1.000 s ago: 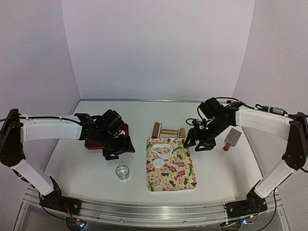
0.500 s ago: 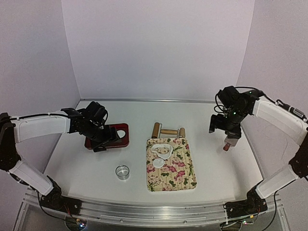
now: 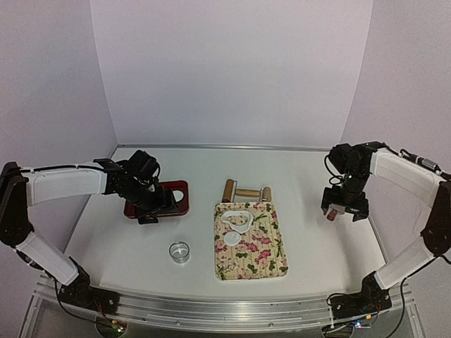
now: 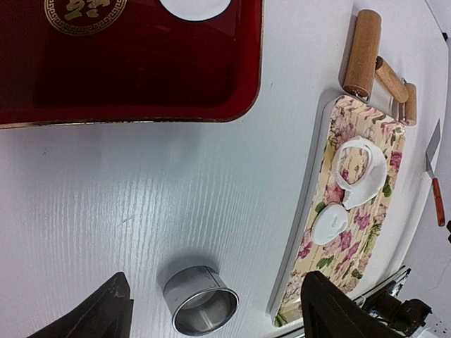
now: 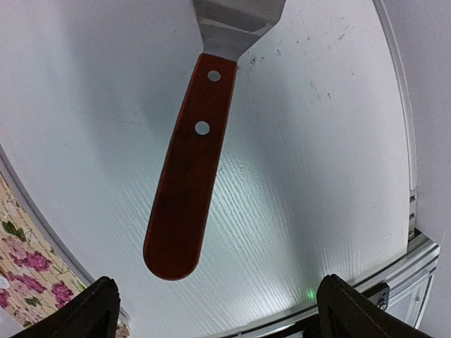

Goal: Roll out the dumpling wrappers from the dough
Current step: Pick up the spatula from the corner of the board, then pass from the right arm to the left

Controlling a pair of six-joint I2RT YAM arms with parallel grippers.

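Partway: one wrapper [image 4: 195, 5] lies in the tray [image 4: 141, 70], and a second wrapper [image 3: 231, 238] sits cut on the mat [image 3: 262, 259], just beside the dough [image 3: 237, 218] – a sheet with a round hole, yet to be re-rolled. The left gripper [image 3: 149, 210] hangs wide and empty by the tray; the right gripper [image 3: 345, 209] is wide over the spatula [image 5: 189, 190], not gripping it. Only the left wrist view shows the tray's wrapper plainly – the right wrist view shows the handle lying free

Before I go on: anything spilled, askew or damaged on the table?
Nothing stands out. The holed dough and one wrapper lie flat on the floral mat, another wrapper is on the red tray, and the ring cutter, rolling pin and spatula rest on the table.
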